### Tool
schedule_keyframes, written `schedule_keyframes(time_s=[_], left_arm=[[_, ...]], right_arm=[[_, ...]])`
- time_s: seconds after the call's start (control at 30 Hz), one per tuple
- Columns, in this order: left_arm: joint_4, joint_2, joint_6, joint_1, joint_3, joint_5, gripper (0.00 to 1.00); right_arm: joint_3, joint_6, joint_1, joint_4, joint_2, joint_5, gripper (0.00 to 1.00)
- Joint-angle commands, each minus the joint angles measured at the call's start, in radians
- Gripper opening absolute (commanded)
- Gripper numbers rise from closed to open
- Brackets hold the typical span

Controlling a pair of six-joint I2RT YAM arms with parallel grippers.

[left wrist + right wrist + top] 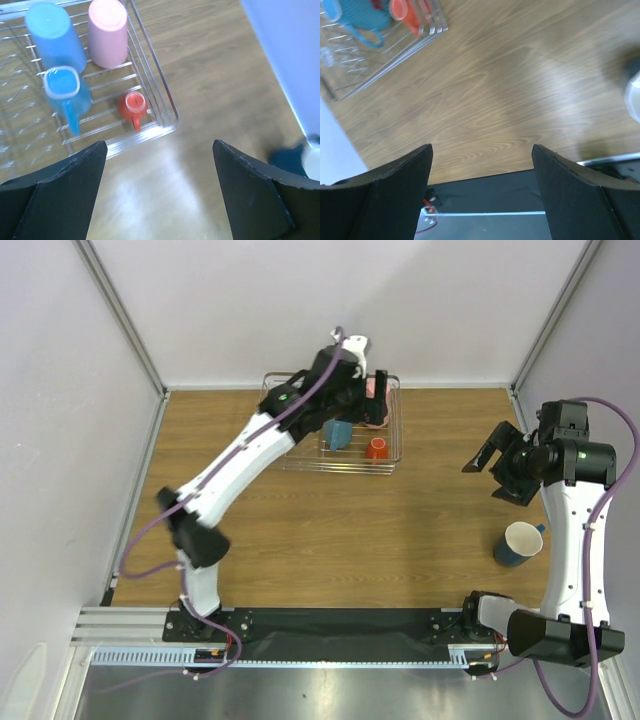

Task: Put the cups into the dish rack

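our left jaws hang wide apart and empty over the dish rack [167, 107]. beyond them and to their left, inside the rack, stand a light blue tumbler [55, 37] and a pink tumbler [107, 32], with a blue handled mug [65, 92] and a small orange cup [134, 106] nearer the jaws. the left arm [250, 455] reaches long across the tabletop [400, 530]. our right jaws are spread just as wide, gripping nothing, above the tabletop. the dark blue mug [518, 543] stands upright off to their side (only a blurred white rim in the wrist view), outside the gap. the right arm [570, 530] rises steeply, wrist turned inward.
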Motion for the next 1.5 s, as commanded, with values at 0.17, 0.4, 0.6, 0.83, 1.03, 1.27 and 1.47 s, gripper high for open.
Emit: schedule_keyframes(time_s=[0.17,0.4,0.6,0.83,1.03,1.27,1.47], left_arm=[[0.092,-0.403,0.007,-0.039,-0.416,0.253,0.91],[0.092,-0.656,0.042,-0.037,-0.606,0.305,0.96],[0.112,-0.817,0.045,-0.021,-0.728,0.364,1.00],[0.038,-0.923,0.124,0.022,-0.778,0.501,1.00],[0.011,-1.024,0.157,0.024,-0.856,0.440,1.00],[-0.043,-1.064,0.217,0.024,-0.853,0.365,1.00],[-0.060,-1.021,0.211,0.039,-0.834,0.360,1.00]], right_arm=[[0.013,-0.022,-0.006,-0.106,-0.040,0.311,0.83],[-0.076,-0.007,-0.021,-0.089,-0.056,0.354,0.80],[-0.136,-0.005,-0.060,-0.056,-0.030,0.383,0.78],[-0.203,-0.055,-0.133,-0.062,-0.039,0.416,0.75],[-0.229,-0.056,-0.144,-0.056,-0.015,0.408,0.74],[-0.246,-0.048,-0.158,0.013,0.099,0.437,0.70],[-0.332,-0.044,-0.170,0.099,0.124,0.414,0.69]])
